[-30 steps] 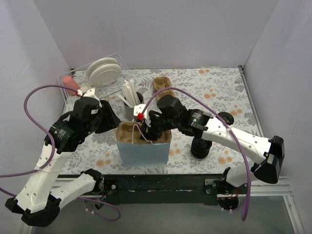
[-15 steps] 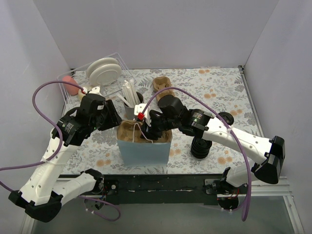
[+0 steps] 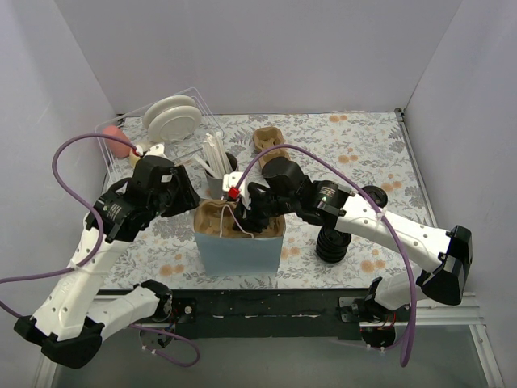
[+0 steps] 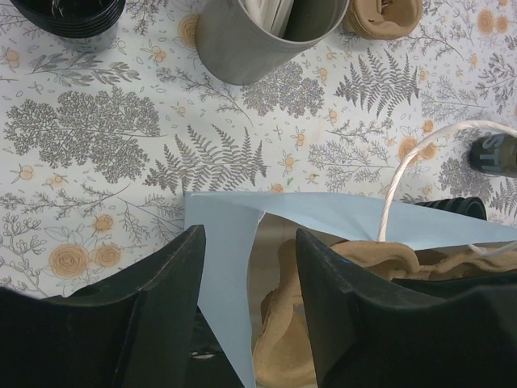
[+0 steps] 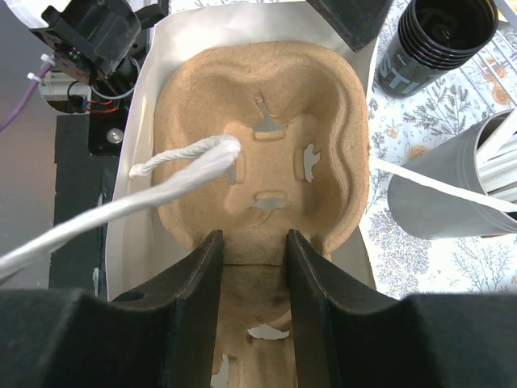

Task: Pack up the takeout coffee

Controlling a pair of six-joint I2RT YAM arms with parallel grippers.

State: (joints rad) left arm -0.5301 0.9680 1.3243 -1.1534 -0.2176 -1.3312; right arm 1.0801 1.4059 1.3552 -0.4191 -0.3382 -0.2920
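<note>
A light blue paper bag (image 3: 238, 252) stands at the table's front centre with a brown pulp cup carrier (image 5: 258, 105) inside it. My right gripper (image 5: 254, 234) reaches down into the bag, shut on the carrier's middle ridge. The bag's left wall (image 4: 218, 234) runs between the fingers of my open left gripper (image 4: 250, 230), one finger outside and one inside. The takeout coffee (image 3: 373, 195), a small black lidded cup, sits behind my right forearm. It also shows at the right edge of the left wrist view as a black cup (image 4: 494, 155).
A grey cup of white sticks (image 3: 216, 174) stands just behind the bag, with a stack of open black cups (image 5: 440, 40) beside it. A ribbed stack of black lids (image 3: 333, 242) is right of the bag. Spare carriers (image 3: 268, 144) and a wire dish rack of white plates (image 3: 174, 117) sit further back.
My left arm has swung in to the right toward the bag's left wall, then held. The right gripper and the carrier have not moved.
</note>
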